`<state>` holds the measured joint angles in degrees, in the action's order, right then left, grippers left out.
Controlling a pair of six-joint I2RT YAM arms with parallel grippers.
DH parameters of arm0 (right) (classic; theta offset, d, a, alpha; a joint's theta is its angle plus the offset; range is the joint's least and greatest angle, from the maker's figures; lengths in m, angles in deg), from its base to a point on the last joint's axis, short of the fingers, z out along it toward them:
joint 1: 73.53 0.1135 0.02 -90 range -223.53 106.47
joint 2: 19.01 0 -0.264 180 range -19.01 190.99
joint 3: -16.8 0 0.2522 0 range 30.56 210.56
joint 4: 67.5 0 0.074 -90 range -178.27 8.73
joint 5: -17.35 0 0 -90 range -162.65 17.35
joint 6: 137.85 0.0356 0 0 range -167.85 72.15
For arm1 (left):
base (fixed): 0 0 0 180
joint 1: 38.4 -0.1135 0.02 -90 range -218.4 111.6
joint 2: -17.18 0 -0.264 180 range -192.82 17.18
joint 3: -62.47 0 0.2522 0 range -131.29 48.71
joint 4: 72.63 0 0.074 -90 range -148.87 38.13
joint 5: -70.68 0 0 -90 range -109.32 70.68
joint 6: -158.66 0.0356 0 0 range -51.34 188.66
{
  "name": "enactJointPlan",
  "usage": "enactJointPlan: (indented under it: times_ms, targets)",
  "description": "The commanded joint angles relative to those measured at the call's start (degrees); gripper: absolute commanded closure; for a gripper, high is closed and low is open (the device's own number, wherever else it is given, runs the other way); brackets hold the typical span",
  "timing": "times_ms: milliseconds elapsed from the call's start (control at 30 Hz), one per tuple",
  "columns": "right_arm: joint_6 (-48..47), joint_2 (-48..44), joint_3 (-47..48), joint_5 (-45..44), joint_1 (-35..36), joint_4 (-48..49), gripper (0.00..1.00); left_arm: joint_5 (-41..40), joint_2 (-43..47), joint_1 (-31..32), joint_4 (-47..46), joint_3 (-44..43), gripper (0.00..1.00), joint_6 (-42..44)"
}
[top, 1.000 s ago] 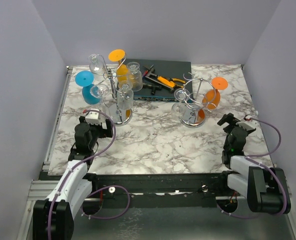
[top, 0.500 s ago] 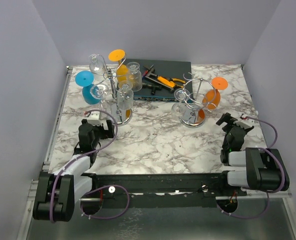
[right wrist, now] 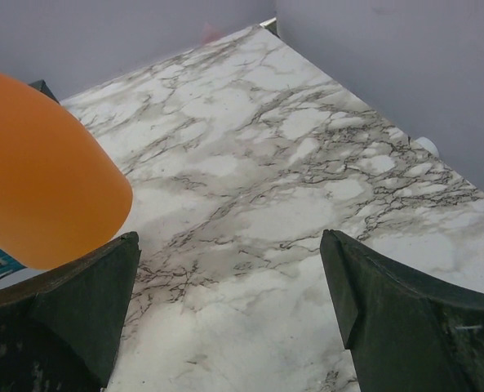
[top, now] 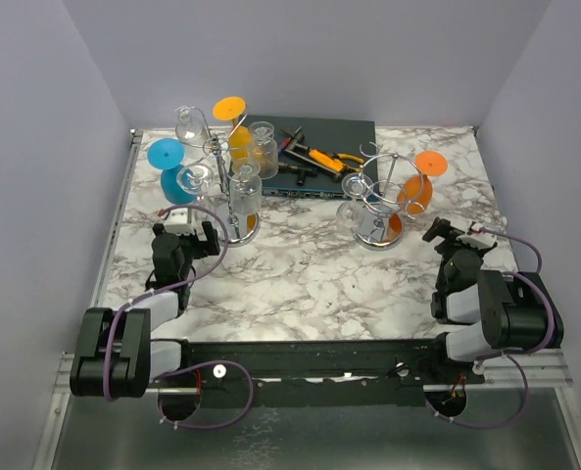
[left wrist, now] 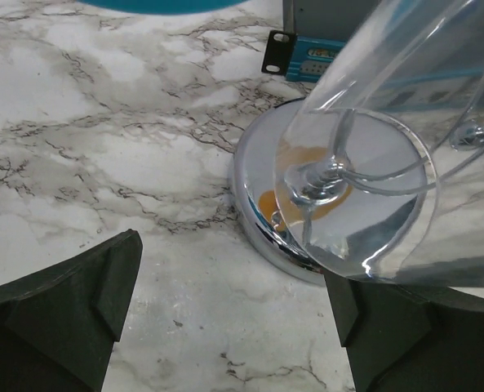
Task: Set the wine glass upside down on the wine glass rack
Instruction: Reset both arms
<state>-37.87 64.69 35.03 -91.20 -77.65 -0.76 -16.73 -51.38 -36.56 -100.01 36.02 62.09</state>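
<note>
Hanging upside down, feet caught in wire loops, glasses [top: 246, 186] sit on left rack [top: 235, 227] and right rack [top: 376, 231]; left gripper [top: 185, 228], right gripper [top: 459, 235] gape fully, empty, task apparently done.

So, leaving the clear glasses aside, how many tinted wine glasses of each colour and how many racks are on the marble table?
orange-tinted wine glasses: 2
blue-tinted wine glass: 1
chrome wire glass racks: 2
Total: 5
</note>
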Motion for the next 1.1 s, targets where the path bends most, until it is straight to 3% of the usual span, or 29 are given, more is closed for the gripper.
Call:
enactJointPlan:
  times_ms: [0, 133, 400, 567, 667, 867, 900, 1067]
  targets:
    - [-1.0, 0.9, -0.8, 0.7, 0.0, 5.2, 0.00, -0.6, -4.7, -1.1, -14.0, 1.6, 0.01, 1.2]
    - [-1.0, 1.5, -1.4, 0.2, 0.0, 7.0, 0.00, 0.1, -7.5, -1.0, -18.0, 1.4, 0.01, 2.1]
    - [-1.8, 3.8, -2.1, 1.3, 0.0, 11.7, 0.00, -0.1, -17.5, -1.1, -35.6, 3.8, 0.01, 2.7]
    - [-2.5, 4.9, -2.9, 3.1, 0.0, 14.5, 0.00, 0.1, -28.8, -1.1, -52.4, 6.5, 0.01, 3.7]
    - [-3.7, 5.8, -3.0, 6.4, 0.0, 15.7, 0.00, -0.6, -27.4, -1.1, -48.7, 5.7, 0.01, 3.7]
    - [-7.4, 11.6, -1.2, 15.7, 0.0, 17.2, 0.00, 1.0, -29.0, -1.2, -52.5, 6.4, 0.01, 4.2]
    - [-7.8, 12.9, -1.1, 15.5, 0.0, 19.6, 0.00, 0.9, -28.8, -1.2, -52.0, 6.2, 0.01, 4.2]
    - [-4.7, 10.8, 1.5, 12.0, -0.9, 11.7, 0.00, 0.9, -27.3, -1.2, -45.5, 3.6, 0.01, 4.1]
